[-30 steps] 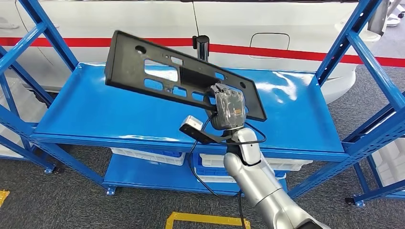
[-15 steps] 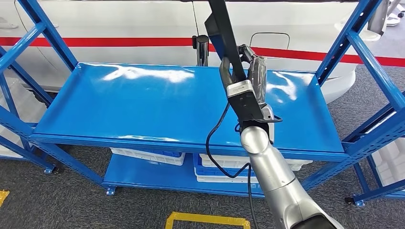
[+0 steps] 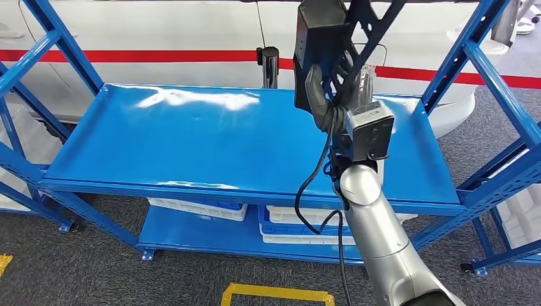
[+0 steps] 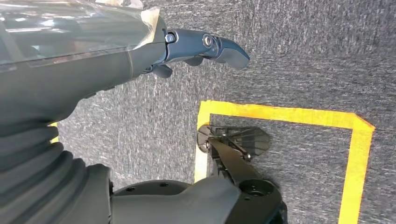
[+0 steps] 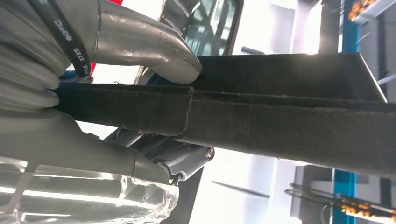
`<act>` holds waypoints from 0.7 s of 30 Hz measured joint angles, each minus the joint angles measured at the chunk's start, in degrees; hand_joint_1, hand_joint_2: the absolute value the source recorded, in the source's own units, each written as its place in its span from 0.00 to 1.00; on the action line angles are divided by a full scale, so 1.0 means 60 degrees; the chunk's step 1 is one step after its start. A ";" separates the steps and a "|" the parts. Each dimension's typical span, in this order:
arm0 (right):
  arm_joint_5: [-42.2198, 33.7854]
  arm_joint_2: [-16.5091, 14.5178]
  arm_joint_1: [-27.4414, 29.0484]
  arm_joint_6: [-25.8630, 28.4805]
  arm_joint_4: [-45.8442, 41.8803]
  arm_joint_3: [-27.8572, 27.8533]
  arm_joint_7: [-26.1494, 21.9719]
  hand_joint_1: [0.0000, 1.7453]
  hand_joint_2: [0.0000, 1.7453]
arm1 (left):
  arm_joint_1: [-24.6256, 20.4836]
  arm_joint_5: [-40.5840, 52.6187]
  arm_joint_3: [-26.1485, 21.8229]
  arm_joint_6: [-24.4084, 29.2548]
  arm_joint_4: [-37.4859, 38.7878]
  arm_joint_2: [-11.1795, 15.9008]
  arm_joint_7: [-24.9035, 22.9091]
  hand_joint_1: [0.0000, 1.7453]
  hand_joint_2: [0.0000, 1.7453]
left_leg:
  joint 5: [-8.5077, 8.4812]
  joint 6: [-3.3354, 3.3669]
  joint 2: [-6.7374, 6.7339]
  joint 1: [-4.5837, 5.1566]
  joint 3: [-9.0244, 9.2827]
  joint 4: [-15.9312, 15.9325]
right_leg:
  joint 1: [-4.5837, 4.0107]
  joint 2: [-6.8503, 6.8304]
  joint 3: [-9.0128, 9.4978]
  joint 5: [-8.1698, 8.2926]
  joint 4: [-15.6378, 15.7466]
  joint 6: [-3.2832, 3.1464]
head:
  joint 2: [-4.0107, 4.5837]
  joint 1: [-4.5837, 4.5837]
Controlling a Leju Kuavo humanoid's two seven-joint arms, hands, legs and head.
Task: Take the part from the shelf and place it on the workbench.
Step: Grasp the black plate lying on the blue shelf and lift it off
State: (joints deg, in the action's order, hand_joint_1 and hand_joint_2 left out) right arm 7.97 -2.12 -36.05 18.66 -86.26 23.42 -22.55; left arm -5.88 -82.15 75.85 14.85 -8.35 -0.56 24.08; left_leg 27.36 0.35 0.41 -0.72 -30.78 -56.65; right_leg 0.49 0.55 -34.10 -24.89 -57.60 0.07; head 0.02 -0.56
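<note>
One grip, one long black part held high

One hand carries everything. The left hand (image 4: 205, 46) hangs over grey carpet and yellow floor tape (image 4: 285, 114), fingers extended, holding nothing. Further right, the blue shelf deck (image 3: 191, 140) lies bare beneath the lifted black slotted panel (image 3: 322, 44), which the right hand (image 3: 338, 86) clamps by one edge (thumb (image 5: 149, 42) pressing one face). Held off-centre, the panel could pivot or slip; swinging toward the workbench, it might clip the blue upright (image 3: 469, 44).

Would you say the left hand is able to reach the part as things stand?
Probably not: the left hand hangs low over the floor, while the part is raised high in the right hand.
</note>
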 joint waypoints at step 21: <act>-0.0878 0.0239 0.0615 -0.0740 -0.0584 0.0834 0.0038 1.00 1.00 | -0.0047 -0.0471 -0.0098 0.0228 0.0011 0.0028 0.0708 0.00 1.00 | 0.0000 0.0000 0.0002 0.0000 -0.0001 0.0001 | 0.0000 -0.0001 0.0000 0.0000 0.0000 0.0000 | 0.0000 0.0001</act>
State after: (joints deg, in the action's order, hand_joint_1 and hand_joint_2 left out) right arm 2.70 -0.69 -32.36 14.22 -89.77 28.42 -22.32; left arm -6.17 -84.98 75.26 16.22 -8.28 -0.39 28.33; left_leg 27.36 0.35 0.42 -0.72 -30.78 -56.65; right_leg 0.49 0.54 -34.10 -24.89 -57.60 0.07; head 0.02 -0.56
